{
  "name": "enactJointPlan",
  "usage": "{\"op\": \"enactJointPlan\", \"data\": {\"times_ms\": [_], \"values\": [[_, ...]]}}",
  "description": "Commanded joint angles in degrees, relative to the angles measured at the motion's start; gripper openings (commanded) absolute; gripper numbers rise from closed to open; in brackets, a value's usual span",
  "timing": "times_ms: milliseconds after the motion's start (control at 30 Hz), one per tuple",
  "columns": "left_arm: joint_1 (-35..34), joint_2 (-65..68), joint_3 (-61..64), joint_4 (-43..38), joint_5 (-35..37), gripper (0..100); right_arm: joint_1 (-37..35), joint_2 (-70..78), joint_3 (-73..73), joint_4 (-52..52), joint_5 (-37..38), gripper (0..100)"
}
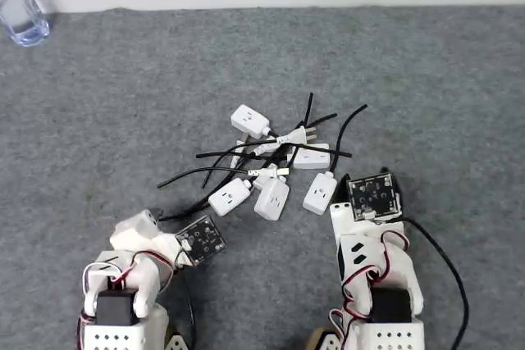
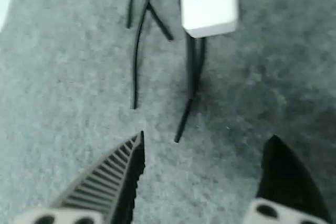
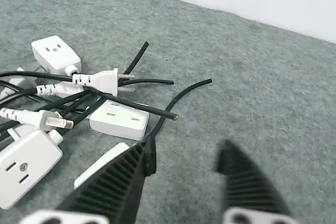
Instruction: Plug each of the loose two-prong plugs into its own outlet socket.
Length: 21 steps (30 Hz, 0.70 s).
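Observation:
Several white outlet sockets lie bunched at the middle of the grey carpet, among them one at the far side (image 1: 250, 120) and one nearer the left arm (image 1: 230, 197). Black cords cross the pile. Several white two-prong plugs lie loose in it: one (image 3: 102, 81) on top with its prongs free, another (image 3: 44, 120) beside a socket (image 3: 23, 166). My left gripper (image 2: 206, 141) is open over bare carpet, short of a socket (image 2: 210, 3). My right gripper (image 3: 187, 149) is open and holds nothing, just short of the pile's right edge and close to a socket (image 3: 118, 119).
A clear plastic bottle (image 1: 20, 14) stands at the far left corner by the white wall. A black cable (image 1: 443, 260) trails along the right arm. Open carpet spreads left, right and beyond the pile.

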Motion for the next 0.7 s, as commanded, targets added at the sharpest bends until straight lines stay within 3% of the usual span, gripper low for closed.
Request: {"op": "enactJointPlan", "data": {"times_ms": [0, 67, 133, 267, 367, 467, 567, 667], "values": [[-0.09, -0.62, -0.40, 0.97, -0.62, 33, -1.89, 0.13, 0.79, 1.45, 1.14, 31.8], [0.18, -0.62, -0.40, 2.81, -1.23, 33, -2.59, 0.13, 0.79, 2.15, 1.14, 35.8], [0.35, -0.79, -0.40, 3.16, -2.29, 33, -2.86, 0.13, 0.79, 2.42, 1.32, 30.7], [-2.11, -0.79, -0.40, -8.00, 2.90, 33, -2.86, 0.13, 0.79, 2.15, 1.49, 22.7], [-7.74, -0.79, -0.40, -19.69, 13.36, 33, -2.86, 0.13, 0.79, 2.15, 1.41, 27.8], [-13.27, -0.88, -0.57, -29.01, 29.63, 29, -2.68, 0.13, 0.79, 2.24, 1.23, 30.7], [-19.25, -0.88, -4.00, -28.84, 44.92, 24, -2.59, 0.13, 0.79, 2.24, 1.23, 30.7], [-22.42, -0.88, -10.51, -23.03, 57.93, 22, -2.59, 0.13, 0.79, 2.15, 1.23, 30.7]]}}
